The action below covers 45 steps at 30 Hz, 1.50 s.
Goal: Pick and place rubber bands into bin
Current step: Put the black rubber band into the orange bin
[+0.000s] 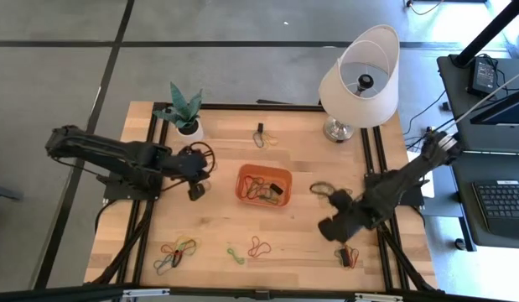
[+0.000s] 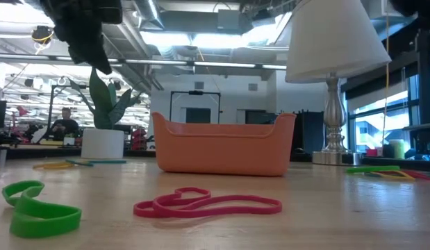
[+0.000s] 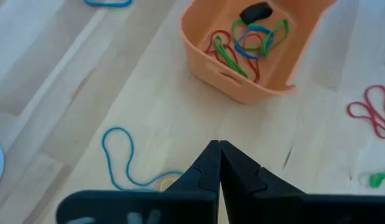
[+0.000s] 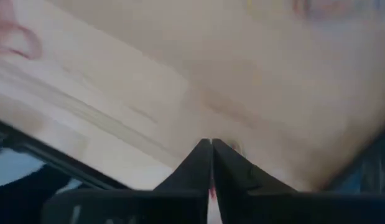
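The orange bin (image 1: 263,184) sits mid-table and holds several bands (image 3: 245,40) in red, green and blue, plus a black piece. Loose rubber bands lie on the wood: a red one (image 2: 208,203), a green one (image 2: 41,212), a mixed cluster (image 1: 175,252) near the left front, and another cluster (image 1: 350,256) near the right front. My left gripper (image 3: 218,149) is shut and hangs above the table left of the bin, over a blue band (image 3: 120,155). My right gripper (image 4: 211,146) is shut and sits right of the bin, toward the near edge, beside the right cluster. My right gripper has a thin red strip (image 4: 210,191) showing between its shut fingers, seemingly a red rubber band lying on the table beyond them. The fingers themselves hold nothing.
A white lamp (image 1: 360,75) stands at the far right and a potted plant (image 1: 185,113) at the far left. More bands lie near the far edge (image 1: 263,138) and right of the bin (image 1: 322,188). Black rails run down both sides of the table.
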Tool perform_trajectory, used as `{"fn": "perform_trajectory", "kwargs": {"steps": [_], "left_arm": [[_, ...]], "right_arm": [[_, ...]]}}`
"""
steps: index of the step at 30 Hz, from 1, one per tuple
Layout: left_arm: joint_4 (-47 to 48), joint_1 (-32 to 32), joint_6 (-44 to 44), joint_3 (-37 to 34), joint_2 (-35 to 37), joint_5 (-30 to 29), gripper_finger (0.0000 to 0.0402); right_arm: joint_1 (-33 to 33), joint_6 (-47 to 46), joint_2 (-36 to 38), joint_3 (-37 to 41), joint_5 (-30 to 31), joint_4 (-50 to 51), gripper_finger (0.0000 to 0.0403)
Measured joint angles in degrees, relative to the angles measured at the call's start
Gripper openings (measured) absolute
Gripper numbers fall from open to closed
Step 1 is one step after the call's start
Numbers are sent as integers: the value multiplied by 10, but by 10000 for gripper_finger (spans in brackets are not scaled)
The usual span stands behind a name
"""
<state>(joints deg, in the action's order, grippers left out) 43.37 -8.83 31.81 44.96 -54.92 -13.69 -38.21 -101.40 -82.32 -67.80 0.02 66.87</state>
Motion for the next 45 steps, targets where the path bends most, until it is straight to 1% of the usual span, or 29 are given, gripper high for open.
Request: {"fn": "perform_trajectory", "kwargs": {"steps": [3,5,8,10,15,19,25,28,32,39,42,45], "left_arm": [[1,-7,-12,-11,14,10,1],[1,-10,-23,-15,16,24,1],[2,-14,-34,-18,16,44,3],[1,-18,-36,-18,13,49,3],[1,-25,-36,-18,13,59,1],[1,-33,-41,-18,13,59,3],[1,-35,-42,-18,13,59,1],[1,-35,-40,-18,13,59,4],[1,-35,-39,-18,13,59,5],[1,-35,-39,-18,13,59,2],[1,-35,-40,-18,13,59,5],[1,-35,-40,-18,13,59,5]], "right_arm": [[-32,-72,-34,7,-51,-10,44],[-51,-115,-57,10,-74,-25,61],[-73,-164,-87,12,-90,-53,86],[-82,-185,-105,12,-90,-72,103],[-93,-214,-141,13,-91,-90,142],[-93,-215,-164,13,-91,-91,167],[-96,-214,-200,13,-94,-116,190],[-97,-214,-210,13,-101,-127,187],[-99,-218,-217,13,-102,-125,166],[-101,-226,-217,21,-103,-126,112],[-104,-227,-218,26,-115,-136,89],[-104,-227,-217,26,-119,-136,56]]}}
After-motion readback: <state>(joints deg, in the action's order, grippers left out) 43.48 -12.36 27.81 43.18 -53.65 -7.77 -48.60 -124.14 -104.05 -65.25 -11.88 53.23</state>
